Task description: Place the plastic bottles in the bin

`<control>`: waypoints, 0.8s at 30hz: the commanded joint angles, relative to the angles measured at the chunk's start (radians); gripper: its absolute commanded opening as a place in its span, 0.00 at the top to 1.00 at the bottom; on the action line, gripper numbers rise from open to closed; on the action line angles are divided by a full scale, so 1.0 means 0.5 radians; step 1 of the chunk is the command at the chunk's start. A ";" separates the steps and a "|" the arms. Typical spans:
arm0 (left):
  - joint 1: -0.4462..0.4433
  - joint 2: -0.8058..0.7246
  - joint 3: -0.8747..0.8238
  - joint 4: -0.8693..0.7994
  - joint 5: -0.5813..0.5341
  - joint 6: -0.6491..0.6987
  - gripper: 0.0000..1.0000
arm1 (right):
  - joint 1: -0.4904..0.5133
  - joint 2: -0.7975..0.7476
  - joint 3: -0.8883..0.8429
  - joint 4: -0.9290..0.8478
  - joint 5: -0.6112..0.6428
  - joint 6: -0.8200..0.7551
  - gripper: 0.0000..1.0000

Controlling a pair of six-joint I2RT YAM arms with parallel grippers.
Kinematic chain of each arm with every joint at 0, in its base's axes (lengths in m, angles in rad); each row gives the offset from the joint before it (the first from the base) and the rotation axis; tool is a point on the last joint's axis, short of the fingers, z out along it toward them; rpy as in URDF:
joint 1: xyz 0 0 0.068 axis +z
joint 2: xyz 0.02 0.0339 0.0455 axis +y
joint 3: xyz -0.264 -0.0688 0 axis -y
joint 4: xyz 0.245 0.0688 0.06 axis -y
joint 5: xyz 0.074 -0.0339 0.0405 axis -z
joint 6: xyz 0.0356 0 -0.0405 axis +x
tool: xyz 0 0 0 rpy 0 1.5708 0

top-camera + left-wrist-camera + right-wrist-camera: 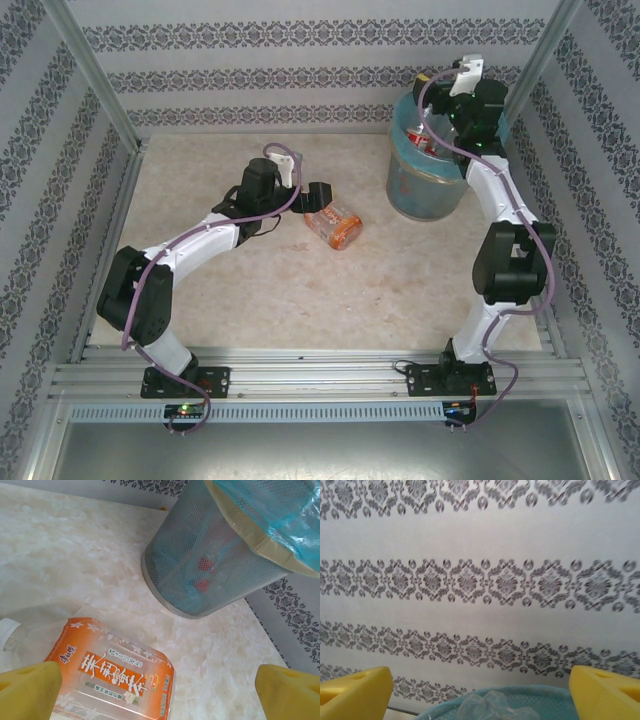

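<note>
One plastic bottle [335,226] with an orange label lies on its side mid-table. In the left wrist view this bottle [111,669] lies low between the yellow fingers [26,691], its white cap to the left. My left gripper [314,196] hovers open right over it, touching nothing [160,700]. The bin [422,190], a grey mesh bucket with a light-blue bag, stands at the back right, with bottles [426,140] inside. My right gripper [447,108] hangs open above the bin's mouth. Below that gripper [480,695] lies a clear bottle [492,709] inside the bag's rim [545,692].
Patterned walls close in the table at the back and both sides; the bin [210,565] stands near the back right corner. Bare marble-look tabletop [300,290] stretches between the arms' bases and the lying bottle.
</note>
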 commanded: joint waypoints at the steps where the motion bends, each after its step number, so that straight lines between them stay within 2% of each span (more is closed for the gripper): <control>1: -0.018 -0.036 -0.017 0.078 -0.009 -0.052 0.00 | 0.034 -0.094 0.095 -0.165 0.179 -0.074 0.17; 3: -0.021 -0.008 0.008 0.044 -0.042 -0.073 0.00 | 0.050 -0.089 0.127 -0.227 0.163 -0.107 0.29; 6: -0.060 0.080 0.136 -0.137 -0.118 -0.102 0.00 | 0.073 -0.056 0.216 -0.387 0.085 -0.101 0.36; 8: -0.121 0.162 0.294 -0.390 -0.279 -0.136 0.00 | 0.108 -0.078 0.242 -0.473 0.090 -0.091 0.37; 13: -0.292 0.520 0.976 -1.413 -0.697 -0.254 0.00 | 0.330 -0.309 0.162 -0.646 0.386 -0.243 0.32; 15: -0.336 0.609 1.138 -1.636 -0.793 -0.372 0.00 | 0.430 -0.419 0.118 -0.710 0.479 -0.301 0.31; 19: -0.404 0.632 1.159 -1.728 -0.981 -0.705 0.00 | 0.579 -0.646 -0.031 -0.819 0.560 -0.283 0.28; 24: -0.432 0.631 1.053 -1.637 -0.965 -0.982 0.00 | 0.665 -0.865 -0.269 -0.964 0.330 -0.046 0.28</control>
